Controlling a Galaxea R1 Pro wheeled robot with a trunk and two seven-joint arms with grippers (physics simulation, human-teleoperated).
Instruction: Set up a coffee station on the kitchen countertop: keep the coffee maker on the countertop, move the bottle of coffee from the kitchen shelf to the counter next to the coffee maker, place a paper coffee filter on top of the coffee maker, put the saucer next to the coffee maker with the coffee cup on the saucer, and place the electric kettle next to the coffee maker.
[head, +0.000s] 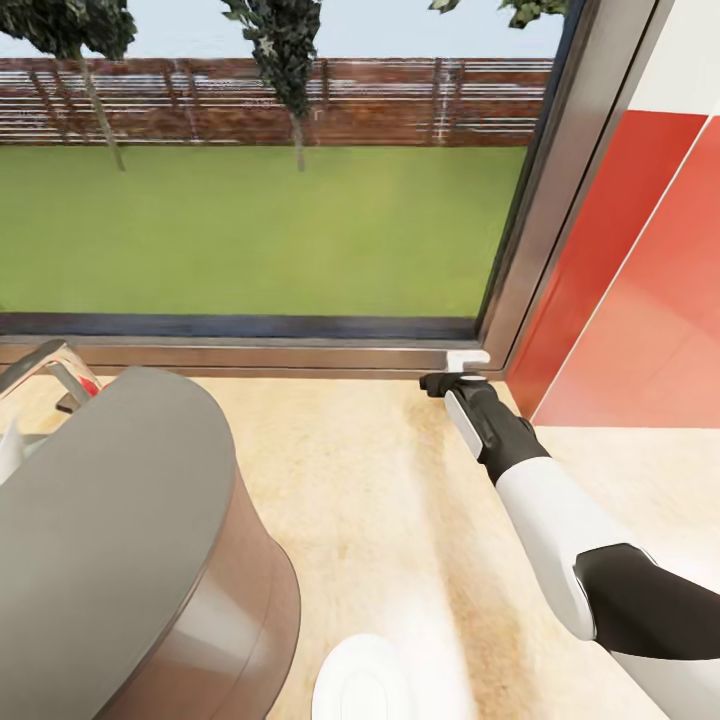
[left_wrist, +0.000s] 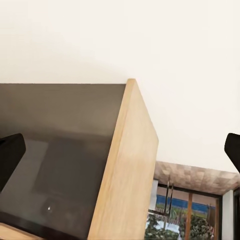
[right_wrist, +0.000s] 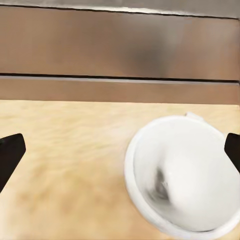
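Right gripper (head: 447, 383) is stretched out to the far edge of the kitchen countertop (head: 380, 480), at about three o'clock from the middle of the head view, just under the window frame (head: 250, 352). Its fingers are spread wide in the right wrist view, with the coffee cup (right_wrist: 182, 175) standing upright on the wood between them but not yet touched. In the head view the cup is a small white shape (head: 468, 357) just beyond the fingertips. The left gripper (left_wrist: 120, 150) is also spread apart and holds nothing; it looks past the edge of a wooden panel (left_wrist: 127, 170).

The coffee maker (head: 120, 540) stands on the countertop at eight o'clock, as asked. The saucer (head: 365, 680) lies near it at six o'clock, empty, so that step looks half done: the cup has yet to be lifted and carried to it. Bottle, filter and kettle cannot be judged from here.

The worktop is pale wood grain. Behind it the window shows lawn and a wooden fence; a red panel (head: 640, 300) rises at three o'clock.
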